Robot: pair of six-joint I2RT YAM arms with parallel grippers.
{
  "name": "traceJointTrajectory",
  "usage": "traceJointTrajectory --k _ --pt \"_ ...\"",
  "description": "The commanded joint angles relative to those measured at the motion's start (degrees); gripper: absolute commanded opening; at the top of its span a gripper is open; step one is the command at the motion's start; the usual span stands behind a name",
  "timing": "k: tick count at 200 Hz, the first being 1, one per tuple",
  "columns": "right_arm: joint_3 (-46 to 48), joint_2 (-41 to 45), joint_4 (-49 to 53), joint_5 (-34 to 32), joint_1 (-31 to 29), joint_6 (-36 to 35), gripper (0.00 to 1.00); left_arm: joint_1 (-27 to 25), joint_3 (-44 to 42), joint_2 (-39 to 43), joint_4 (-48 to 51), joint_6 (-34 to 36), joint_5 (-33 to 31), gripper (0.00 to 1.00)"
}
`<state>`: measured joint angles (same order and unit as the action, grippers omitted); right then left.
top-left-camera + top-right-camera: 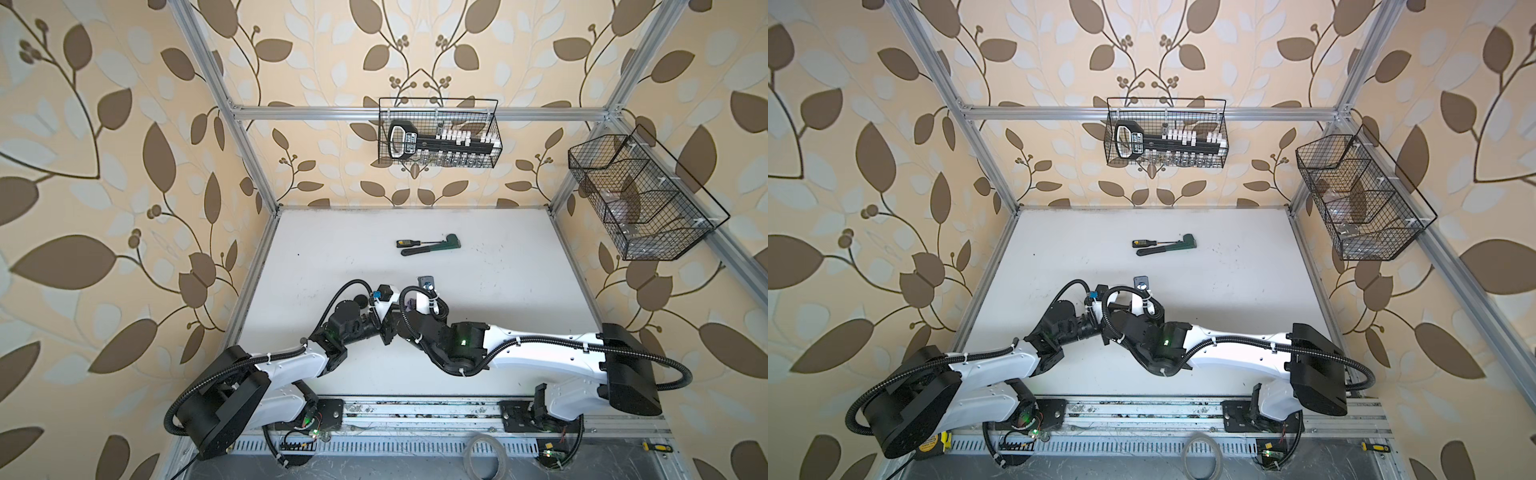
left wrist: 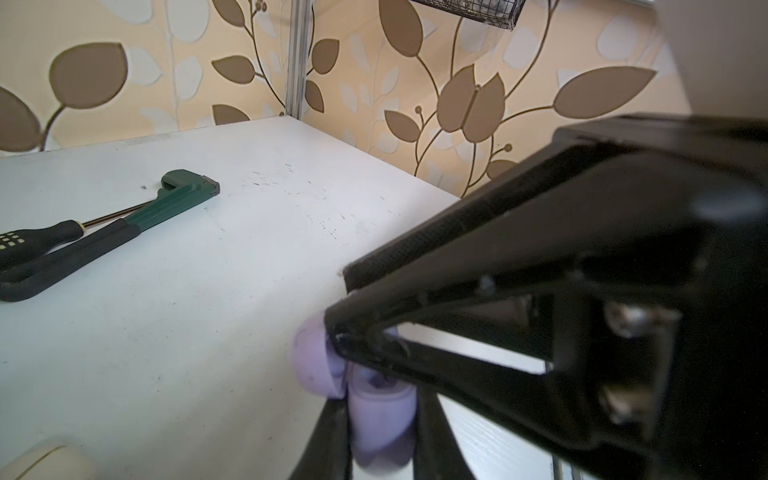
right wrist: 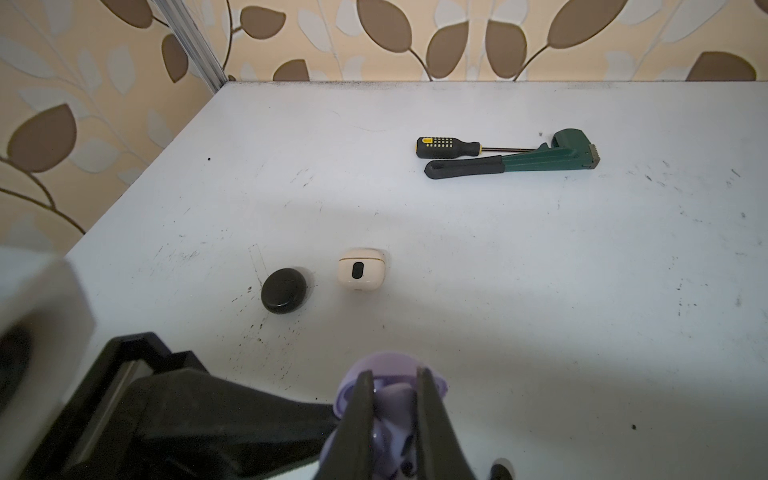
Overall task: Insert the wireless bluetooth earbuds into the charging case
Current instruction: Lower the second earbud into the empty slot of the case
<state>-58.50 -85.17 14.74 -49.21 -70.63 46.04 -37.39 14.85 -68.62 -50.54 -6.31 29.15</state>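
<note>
The left pincer (image 2: 380, 409) squeezes a small pale lavender plastic charging case (image 2: 382, 428) with round corners. The case's lid (image 2: 313, 361) is flipped up. It is a smooth little dome just beside the tip of the right pincer (image 3: 395, 374). The right pincer is closed too, pinching a tiny pale lavender plastic earbud (image 3: 395, 403). The earbud is shiny and the same colour as the case. It sits right at the mouth of the case, between the two pincers. It is blurry, so I cannot tell if it is all the way in.

On the white table (image 3: 540, 291), out past the right pincer's tips, lies a flat round black case (image 3: 284, 296). Just beside it is a cream case with round corners (image 3: 360, 270) and a black oval on its front. Both are closed — and well apart from the pincers. Farther out lie a green pipe wrench with a black grip (image 3: 540, 160) and a black screwdriver (image 3: 446, 147) with rows of yellow dots on its handle, side by side.

High up beyond both pincers, a black wire basket (image 1: 457, 99) holds a black tool (image 1: 401, 139) with white writing — too small to read.
</note>
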Motion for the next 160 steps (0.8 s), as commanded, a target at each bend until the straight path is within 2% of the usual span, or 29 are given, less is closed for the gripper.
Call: traceJointTrajectory --k 1,80,118,160 --pt "0.84 -0.43 -1.32 1.94 -0.64 1.06 0.16 0.36 0.08 2.0 -4.02 0.42 0.74 0.0" --pt "5.53 3.69 -8.87 7.35 -0.65 -0.16 0.31 0.38 -0.17 2.44 -4.3 0.5 1.26 0.0" --pt "6.3 6.9 -7.43 6.55 -0.66 -0.15 0.34 0.38 -0.5 2.61 -4.84 0.59 1.35 0.0" --pt "8.68 14.86 -5.93 5.72 -1.17 -1.4 0.38 0.38 -0.87 2.53 -6.02 0.86 1.87 0.0"
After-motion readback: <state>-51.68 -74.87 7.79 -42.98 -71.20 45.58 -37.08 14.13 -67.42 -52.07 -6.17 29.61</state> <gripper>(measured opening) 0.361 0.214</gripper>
